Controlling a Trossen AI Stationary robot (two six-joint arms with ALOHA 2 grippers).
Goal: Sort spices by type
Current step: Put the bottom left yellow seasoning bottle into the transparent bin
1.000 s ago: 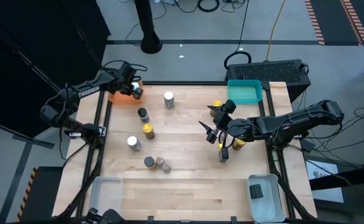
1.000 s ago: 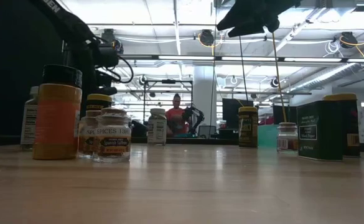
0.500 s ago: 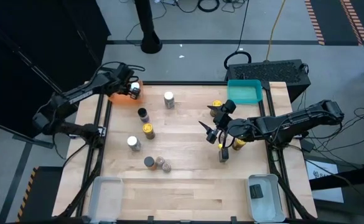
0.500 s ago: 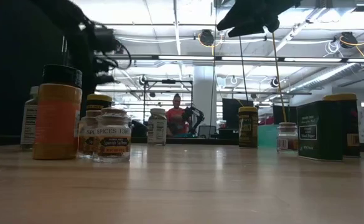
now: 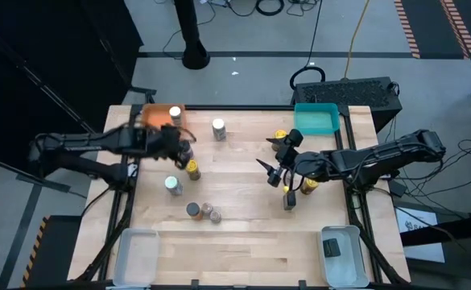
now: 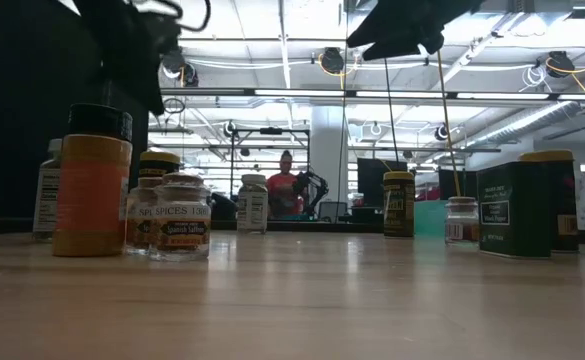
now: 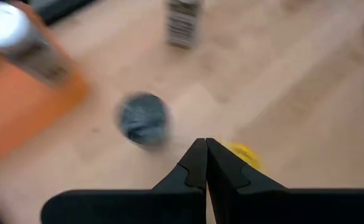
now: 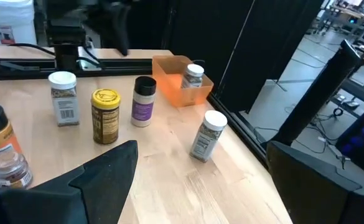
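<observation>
So far one jar [image 5: 175, 113] sits in the orange tray [image 5: 156, 113]; beside it, left end effector [image 5: 183, 151] hovers closed, empty.

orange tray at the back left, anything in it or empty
Not empty. The orange tray holds one white-topped jar, standing upright; the right wrist view shows it inside the walls.

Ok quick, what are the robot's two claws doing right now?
Left gripper: shut, holding nothing, above the jars near the orange tray.
Right gripper: open, empty, over the table's right side.
</observation>
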